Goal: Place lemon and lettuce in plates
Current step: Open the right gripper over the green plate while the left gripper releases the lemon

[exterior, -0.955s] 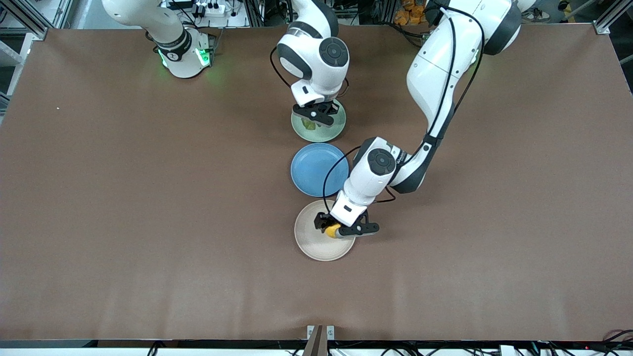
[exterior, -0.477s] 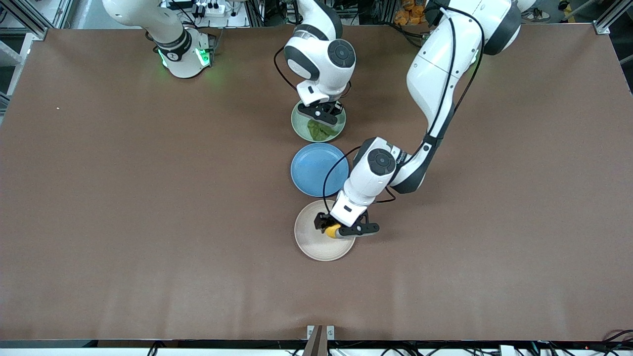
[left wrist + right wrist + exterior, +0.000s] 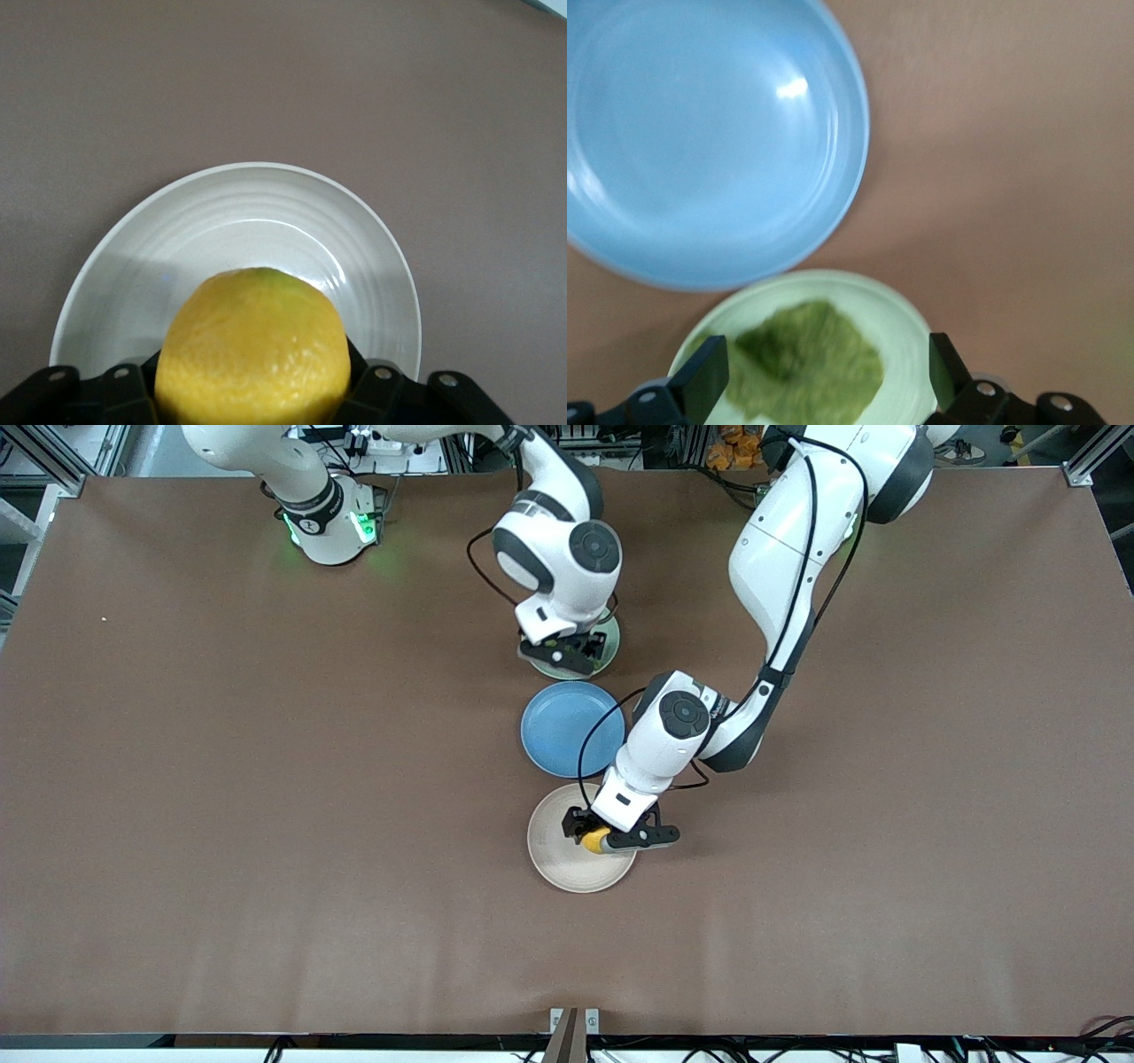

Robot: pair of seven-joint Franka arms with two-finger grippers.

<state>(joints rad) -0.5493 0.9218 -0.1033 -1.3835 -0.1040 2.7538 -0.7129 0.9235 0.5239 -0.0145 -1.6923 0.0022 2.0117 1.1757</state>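
The lemon (image 3: 595,839) is yellow and sits between the fingers of my left gripper (image 3: 599,840), which is shut on it just over the beige-cream plate (image 3: 554,852). In the left wrist view the lemon (image 3: 257,350) fills the jaws above that plate (image 3: 239,190). My right gripper (image 3: 563,654) is open and empty over the pale green plate (image 3: 611,638). In the right wrist view the dark green lettuce (image 3: 811,367) lies flat in the green plate (image 3: 904,323), between the spread fingers (image 3: 702,379). The lettuce is hidden under the gripper in the front view.
A blue plate (image 3: 563,726) with nothing in it lies between the green and beige plates; it also shows in the right wrist view (image 3: 700,133). The left arm's forearm reaches over the table beside the blue plate. Brown table surface surrounds the plates.
My right gripper has shifted over the green plate toward the front camera and now covers the lettuce that showed half a second ago. The left arm and lemon have not moved.
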